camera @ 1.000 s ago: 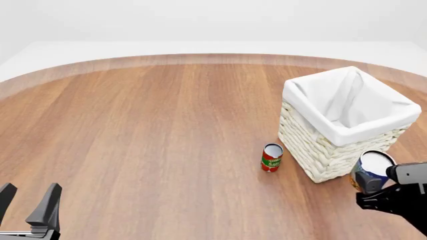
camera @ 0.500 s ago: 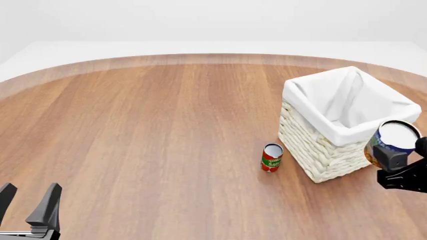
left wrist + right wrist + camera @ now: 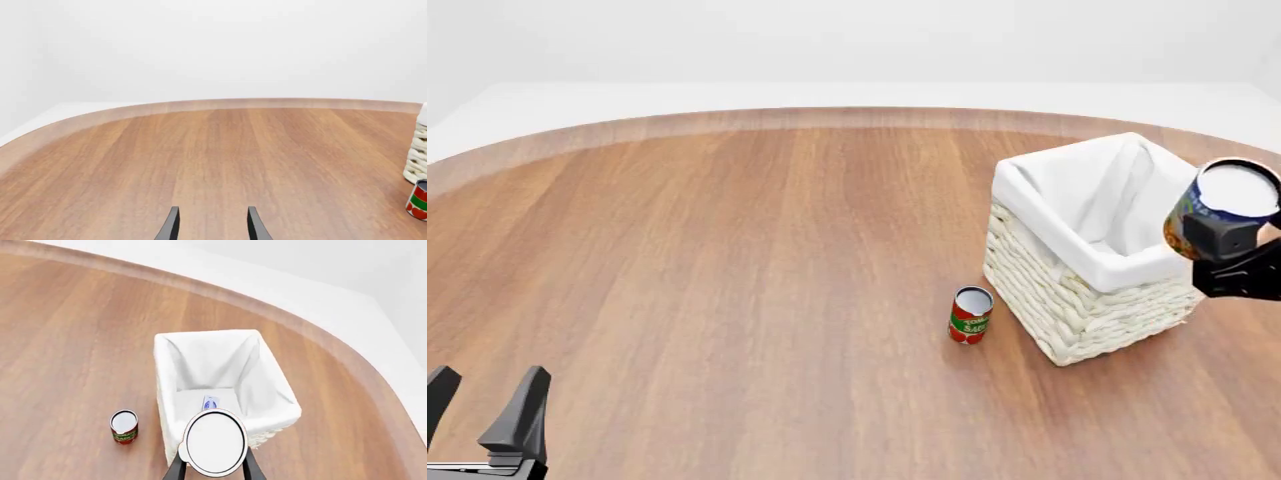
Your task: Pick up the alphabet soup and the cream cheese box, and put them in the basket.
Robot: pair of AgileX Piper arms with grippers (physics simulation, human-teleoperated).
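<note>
Alphabet soup, the short blue can with a pale silver-white top (image 3: 1224,208), is gripped in the right hand (image 3: 1232,243) above the square cream-white wicker basket's (image 3: 1077,306) 3 o'clock rim; the small white-and-blue cream cheese box (image 3: 211,402) lies inside; the left hand (image 3: 483,412) hangs open over the wooden table (image 3: 721,260).

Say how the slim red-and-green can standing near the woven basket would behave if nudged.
The slim red-and-green can stands upright and is taller than wide, so a high push would probably tip it. Its round body would then likely roll across the smooth wooden table. It looks rigid, not crushable.
</note>
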